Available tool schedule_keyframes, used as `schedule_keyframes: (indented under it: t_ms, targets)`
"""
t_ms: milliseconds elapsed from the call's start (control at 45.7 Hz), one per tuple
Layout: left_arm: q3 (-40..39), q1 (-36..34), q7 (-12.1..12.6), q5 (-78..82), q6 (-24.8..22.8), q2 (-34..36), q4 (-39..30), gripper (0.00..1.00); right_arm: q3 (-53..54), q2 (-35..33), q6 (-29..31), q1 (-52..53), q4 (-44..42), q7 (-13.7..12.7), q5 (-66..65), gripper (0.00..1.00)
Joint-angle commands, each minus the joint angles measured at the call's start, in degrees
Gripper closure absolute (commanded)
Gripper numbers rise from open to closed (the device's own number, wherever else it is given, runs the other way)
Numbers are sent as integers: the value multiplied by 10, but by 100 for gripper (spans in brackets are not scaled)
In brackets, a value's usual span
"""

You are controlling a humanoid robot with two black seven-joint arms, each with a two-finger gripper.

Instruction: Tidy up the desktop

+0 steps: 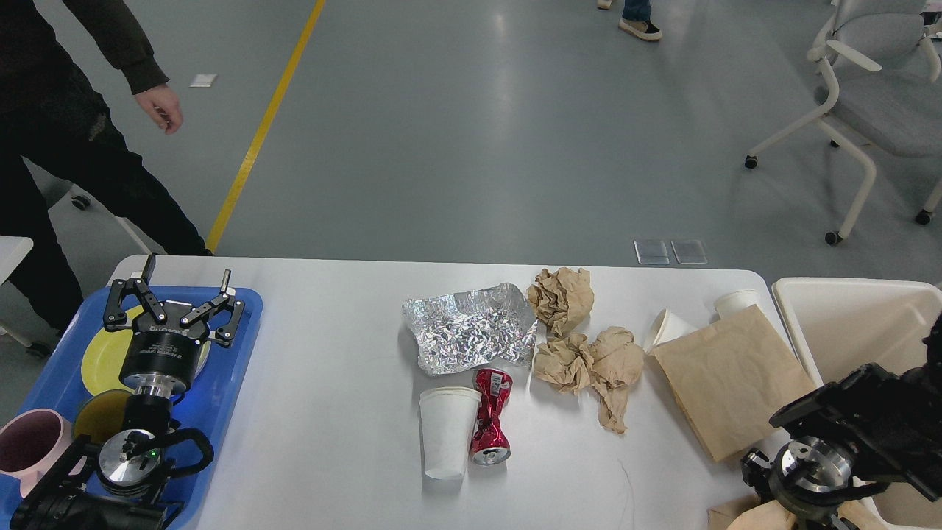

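The white desktop (331, 412) holds a crumpled foil sheet (471, 327), two brown paper wads (563, 294) (589, 361), a paper cup lying on its side (449, 430), a crushed red can (491, 416), a flat brown paper bag (728, 379) and two small white cups (670, 324) (736, 300). My left gripper (180, 291) hovers open over the blue tray (228, 383). My right arm's wrist (806, 477) sits low at the desktop's right front corner. Its fingers run off the bottom edge, over a scrap of brown paper (739, 515).
The tray holds a yellow plate (96, 357), an olive dish (96, 416) and a pink cup (33, 442). A cream bin (854, 324) stands at the right end. A person (66, 140) stands beyond the left corner, an office chair (876, 96) at far right.
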Motion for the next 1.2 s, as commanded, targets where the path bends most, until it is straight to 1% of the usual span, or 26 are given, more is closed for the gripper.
schedule_keyframes:
  t_ms: [0, 44, 109, 131, 416, 569, 656, 765, 897, 940, 1028, 1181]
  targets:
    - [0, 1, 0, 0, 0, 0, 0, 4, 11, 11, -2, -14, 0, 2, 0, 85]
    - [0, 1, 0, 0, 0, 0, 0, 4, 13, 14, -9, -17, 0, 2, 0, 91]
    - [0, 0, 0, 0, 0, 0, 0, 4, 17, 15, -16, -20, 0, 2, 0, 96]
    - [0, 1, 0, 0, 0, 0, 0, 4, 19, 15, -16, -21, 0, 2, 0, 100]
    - [0, 0, 0, 0, 0, 0, 0, 4, 21, 15, -15, -20, 2, 2, 13, 100]
    - [0, 0, 0, 0, 0, 0, 0, 4, 21, 8, -4, -8, 12, 1, 13, 100]
    - [0, 0, 0, 0, 0, 0, 0, 4, 21, -8, 15, 8, 29, 1, 12, 100]
    - [0, 0, 0, 0, 0, 0, 0, 4, 20, -35, 56, 33, 50, 1, 12, 100]
    - [0, 0, 0, 0, 0, 0, 0, 4, 11, -85, 98, 96, 105, 1, 10, 100]
    - [0, 0, 0, 0, 0, 0, 0, 4, 4, -98, 111, 121, 123, -4, 6, 100]
    - [0, 0, 0, 0, 0, 0, 0, 4, -46, -99, 139, 182, 159, -9, 3, 100]
    - [0, 0, 0, 0, 0, 0, 0, 4, -119, -106, 177, 327, 238, -9, 3, 100]
